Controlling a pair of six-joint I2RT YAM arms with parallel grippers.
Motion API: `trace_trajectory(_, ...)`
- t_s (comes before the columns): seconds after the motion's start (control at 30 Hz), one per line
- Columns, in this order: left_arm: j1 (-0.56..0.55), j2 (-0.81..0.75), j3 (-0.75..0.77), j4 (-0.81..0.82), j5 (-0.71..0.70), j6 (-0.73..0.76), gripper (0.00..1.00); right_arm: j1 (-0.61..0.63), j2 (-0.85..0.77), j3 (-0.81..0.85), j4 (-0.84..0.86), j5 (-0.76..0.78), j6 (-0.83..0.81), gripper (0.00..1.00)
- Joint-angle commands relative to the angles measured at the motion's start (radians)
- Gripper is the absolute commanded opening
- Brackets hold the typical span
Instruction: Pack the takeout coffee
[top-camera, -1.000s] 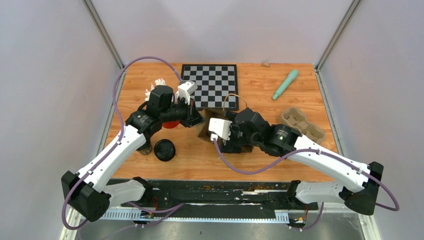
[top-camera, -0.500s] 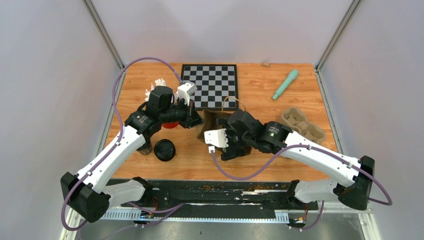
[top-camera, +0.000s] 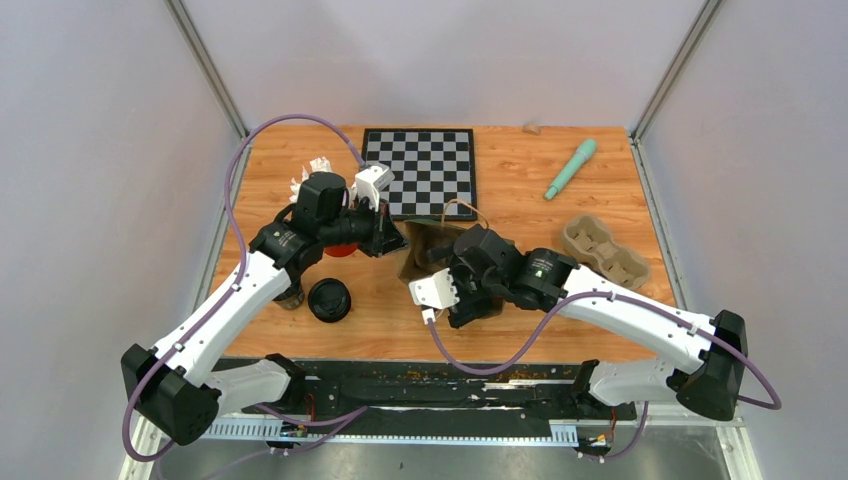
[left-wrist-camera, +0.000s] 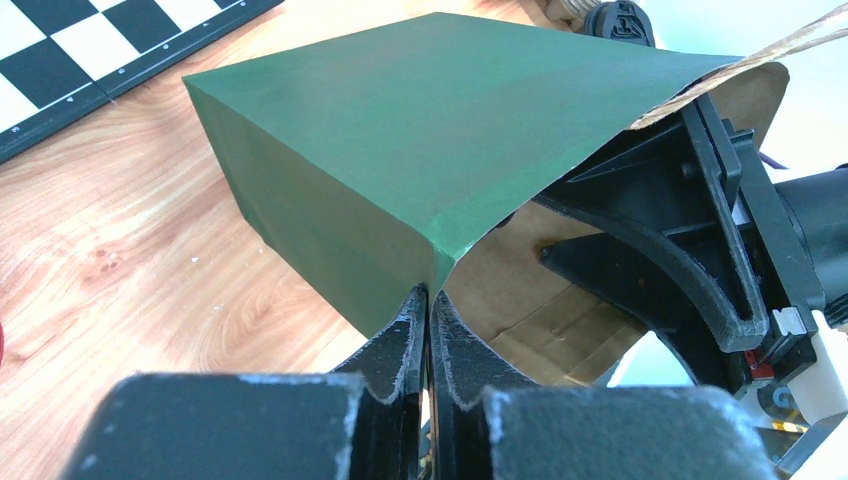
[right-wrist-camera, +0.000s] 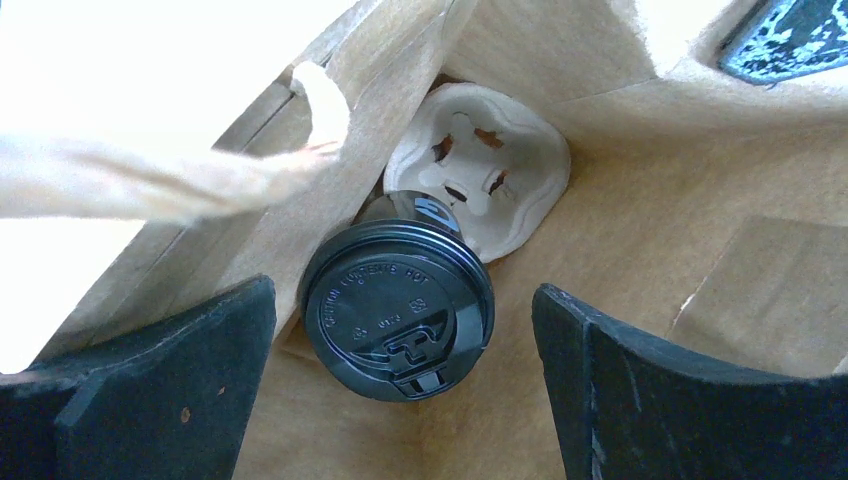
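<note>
A paper bag, green outside and brown inside, lies open in the middle of the table. My left gripper is shut on the edge of its mouth and holds it open; it also shows in the top view. My right gripper is open at the bag's mouth. Inside the bag, a coffee cup with a black lid sits in a pulp carrier between my fingers, touching neither. A second lidded coffee cup stands on the table near the left arm. A third is partly hidden under that arm.
A checkerboard lies at the back. A teal stick lies at the back right. A pulp cup carrier sits at the right edge. White wrapped straws stick up behind the left arm, with their red cup mostly hidden.
My right gripper has turned and moved lower into the bag. The left gripper and the bag have stayed put.
</note>
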Motion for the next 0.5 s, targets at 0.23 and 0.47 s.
trace_trajectory(0.23, -0.004, -0.009, 0.018, 0.038, 0.016, -0.017, 0.09, -0.049, 0.026, 0.024, 0.125, -0.082, -0.048, 0.92)
trace_trajectory(0.47, -0.003, 0.000, 0.023, 0.033, 0.019, -0.014, 0.09, -0.064, 0.061, 0.035, 0.126, -0.143, -0.051, 0.84)
